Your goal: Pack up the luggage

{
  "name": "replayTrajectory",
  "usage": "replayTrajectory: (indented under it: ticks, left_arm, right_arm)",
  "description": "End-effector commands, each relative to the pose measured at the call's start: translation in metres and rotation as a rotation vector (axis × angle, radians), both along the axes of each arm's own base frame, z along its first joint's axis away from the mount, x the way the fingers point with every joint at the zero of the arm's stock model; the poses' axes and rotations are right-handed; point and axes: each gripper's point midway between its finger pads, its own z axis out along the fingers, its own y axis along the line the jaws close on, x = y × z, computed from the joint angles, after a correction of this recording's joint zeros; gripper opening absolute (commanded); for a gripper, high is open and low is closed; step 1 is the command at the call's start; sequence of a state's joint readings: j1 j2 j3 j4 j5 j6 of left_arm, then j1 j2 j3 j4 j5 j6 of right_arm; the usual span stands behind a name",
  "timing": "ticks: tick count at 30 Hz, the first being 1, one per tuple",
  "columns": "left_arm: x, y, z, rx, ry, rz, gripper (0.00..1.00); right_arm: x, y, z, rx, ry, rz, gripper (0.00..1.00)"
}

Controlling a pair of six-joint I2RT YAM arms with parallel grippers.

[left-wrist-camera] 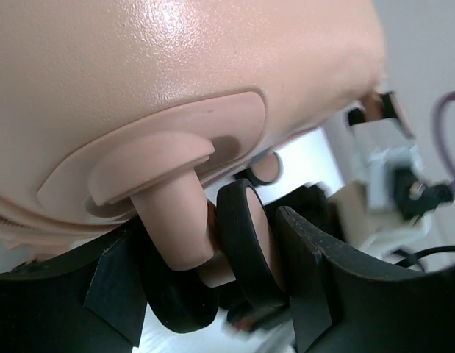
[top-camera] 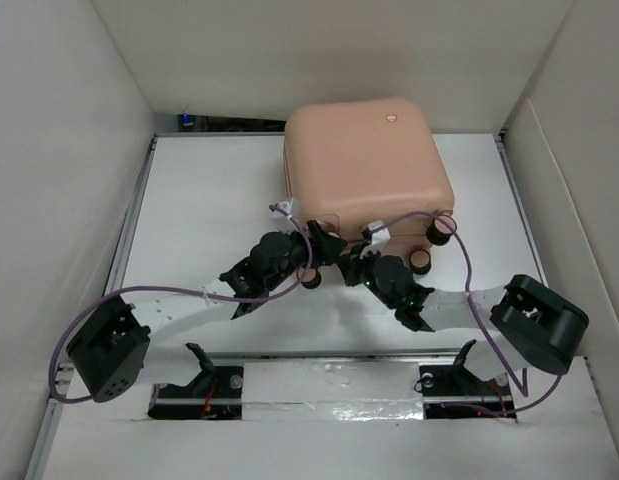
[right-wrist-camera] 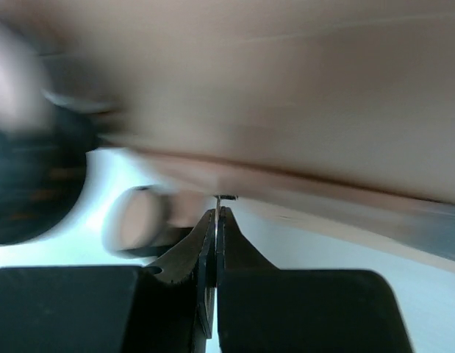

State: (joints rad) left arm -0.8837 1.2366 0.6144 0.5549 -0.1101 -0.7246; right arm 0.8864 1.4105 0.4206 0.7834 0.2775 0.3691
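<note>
The peach-pink luggage (top-camera: 369, 165) lies closed on the white table, its wheels toward me. My left gripper (top-camera: 309, 255) is at its near-left corner. In the left wrist view the fingers (left-wrist-camera: 323, 279) clamp a black-and-pink wheel (left-wrist-camera: 245, 235) on its pink stem (left-wrist-camera: 172, 220), under the shell (left-wrist-camera: 176, 66). My right gripper (top-camera: 361, 265) is at the near edge. In the right wrist view its jaws (right-wrist-camera: 216, 217) are pressed together on a thin metal zipper pull (right-wrist-camera: 224, 197) at the blurred seam of the luggage (right-wrist-camera: 286, 88).
Two more wheels (top-camera: 444, 228) (top-camera: 420, 262) stick out at the luggage's near-right corner. Tall white walls (top-camera: 49, 180) enclose the table on the left, back and right. Purple cables (top-camera: 469, 270) loop off both arms.
</note>
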Motion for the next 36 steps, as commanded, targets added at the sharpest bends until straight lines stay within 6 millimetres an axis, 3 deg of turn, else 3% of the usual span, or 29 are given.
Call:
replayTrajectory:
  ticks: [1, 5, 8, 9, 10, 11, 12, 13, 14, 15, 16, 17, 20, 21, 22, 24, 25, 26, 27, 29, 30, 31, 32, 33, 34, 36]
  left_arm:
    - [-0.077, -0.049, 0.194, -0.485, -0.454, -0.462, 0.0]
    - [-0.046, -0.016, 0.22, -0.537, -0.51, -0.383, 0.0]
    - [-0.041, -0.005, 0.229, -0.561, -0.51, -0.375, 0.0]
    - [-0.04, -0.007, 0.227, -0.568, -0.495, -0.381, 0.0]
    - [-0.051, -0.014, 0.232, -0.611, -0.489, -0.421, 0.0]
    - [-0.055, -0.018, 0.232, -0.632, -0.479, -0.439, 0.0]
    - [-0.056, -0.025, 0.234, -0.666, -0.482, -0.452, 0.0]
    - [-0.058, -0.029, 0.237, -0.695, -0.474, -0.469, 0.0]
    - [-0.067, -0.035, 0.24, -0.733, -0.461, -0.501, 0.0]
    - [-0.066, -0.044, 0.236, -0.777, -0.407, -0.513, 0.0]
    - [-0.074, -0.045, 0.244, -0.822, -0.434, -0.54, 0.0]
    - [-0.076, -0.05, 0.245, -0.839, -0.423, -0.553, 0.0]
    - [-0.084, -0.065, 0.238, -0.872, -0.388, -0.572, 0.0]
    - [-0.082, -0.069, 0.232, -0.857, -0.379, -0.569, 0.0]
    - [-0.079, -0.073, 0.223, -0.825, -0.368, -0.564, 0.0]
    - [-0.076, -0.069, 0.214, -0.79, -0.36, -0.528, 0.0]
    - [-0.073, -0.07, 0.205, -0.737, -0.364, -0.506, 0.08]
    - [-0.068, -0.067, 0.201, -0.707, -0.371, -0.484, 0.31]
    - [-0.069, -0.055, 0.206, -0.699, -0.389, -0.446, 0.45]
    - [-0.051, -0.046, 0.186, -0.566, -0.377, -0.36, 0.72]
    - [-0.047, -0.029, 0.2, -0.55, -0.416, -0.294, 0.78]
    - [-0.039, -0.027, 0.179, -0.445, -0.363, -0.255, 0.83]
    - [-0.032, -0.019, 0.173, -0.362, -0.393, -0.204, 0.9]
    - [-0.026, -0.001, 0.183, -0.338, -0.415, -0.115, 0.9]
    - [-0.02, 0.008, 0.164, -0.254, -0.37, -0.065, 0.91]
    - [-0.013, 0.035, 0.159, -0.2, -0.373, 0.039, 0.91]
  right_arm:
    - [-0.075, 0.102, 0.09, 0.314, -0.094, 0.464, 0.0]
    - [-0.098, 0.11, 0.104, 0.368, -0.1, 0.545, 0.0]
    - [-0.093, 0.104, 0.1, 0.336, -0.093, 0.49, 0.0]
    - [-0.088, 0.104, 0.094, 0.311, -0.08, 0.465, 0.0]
    - [-0.082, 0.106, 0.092, 0.293, -0.087, 0.456, 0.0]
    - [-0.076, 0.115, 0.103, 0.305, -0.111, 0.458, 0.0]
    - [-0.071, 0.126, 0.091, 0.285, -0.103, 0.462, 0.0]
    - [-0.064, 0.134, 0.092, 0.294, -0.114, 0.47, 0.0]
    - [-0.059, 0.141, 0.096, 0.319, -0.115, 0.484, 0.0]
    - [-0.058, 0.153, 0.117, 0.389, -0.154, 0.513, 0.0]
    - [-0.055, 0.162, 0.103, 0.401, -0.127, 0.512, 0.0]
    - [-0.051, 0.162, 0.116, 0.486, -0.134, 0.505, 0.0]
    - [-0.052, 0.162, 0.112, 0.567, -0.102, 0.5, 0.0]
    - [-0.052, 0.155, 0.119, 0.604, -0.125, 0.482, 0.0]
    - [-0.054, 0.146, 0.106, 0.586, -0.102, 0.465, 0.0]
    - [-0.049, 0.128, 0.109, 0.588, -0.107, 0.42, 0.0]
    - [-0.053, 0.122, 0.107, 0.589, -0.104, 0.422, 0.0]
    - [-0.055, 0.109, 0.1, 0.578, -0.095, 0.411, 0.0]
    - [-0.058, 0.103, 0.096, 0.576, -0.084, 0.407, 0.0]
    - [-0.051, 0.08, 0.078, 0.55, -0.05, 0.36, 0.0]
    - [-0.052, 0.075, 0.078, 0.547, -0.047, 0.372, 0.0]
    - [-0.046, 0.066, 0.074, 0.541, -0.043, 0.35, 0.0]
    - [-0.047, 0.059, 0.066, 0.528, -0.024, 0.341, 0.0]
    - [-0.048, 0.055, 0.067, 0.53, -0.027, 0.347, 0.0]
    - [-0.047, 0.051, 0.065, 0.526, -0.024, 0.34, 0.0]
    - [-0.049, 0.044, 0.058, 0.51, -0.01, 0.338, 0.0]
